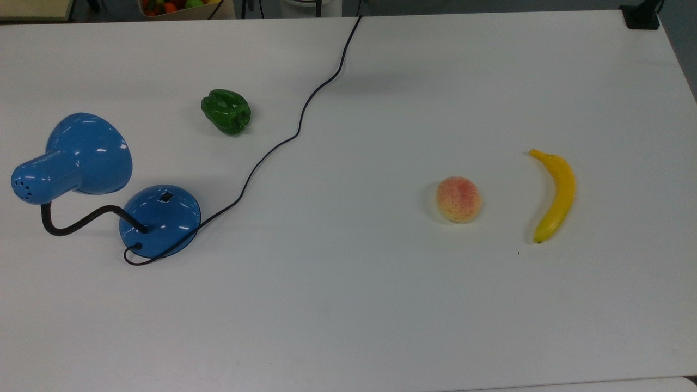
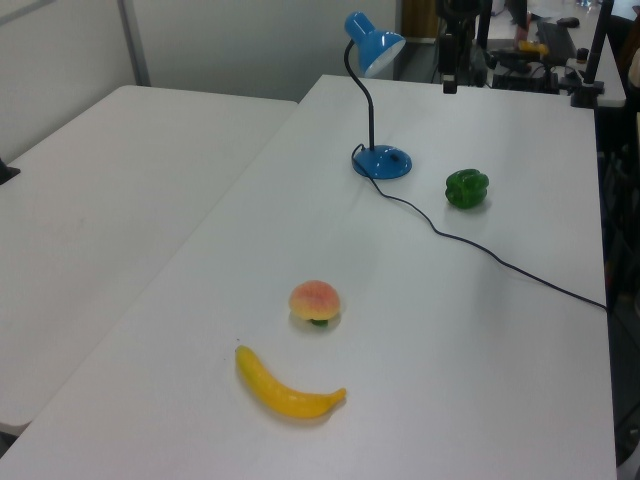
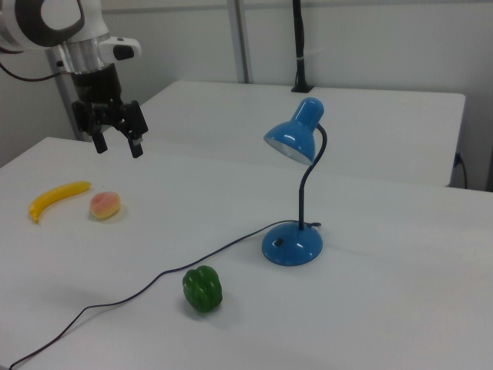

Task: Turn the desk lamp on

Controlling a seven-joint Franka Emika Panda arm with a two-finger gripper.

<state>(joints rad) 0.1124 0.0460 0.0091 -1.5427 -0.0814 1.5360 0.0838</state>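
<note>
Desk lamp (image 3: 296, 193) cord (image 1: 305, 109) runs off the table's (image 1: 381, 299) far edge.

Arm raised, gripper (image 3: 118, 143) pointing down, fingers (image 3: 135, 146) spread apart.

Green pepper (image 1: 226, 111), peach (image 1: 458, 199) and banana (image 1: 554, 195) on a white table (image 1: 348, 305)

Glossy blue desk lamp (image 1: 158, 220), green pepper (image 1: 226, 111), speckled pink-yellow peach (image 1: 458, 199), yellow banana (image 1: 555, 194), white table (image 1: 381, 305)
</note>
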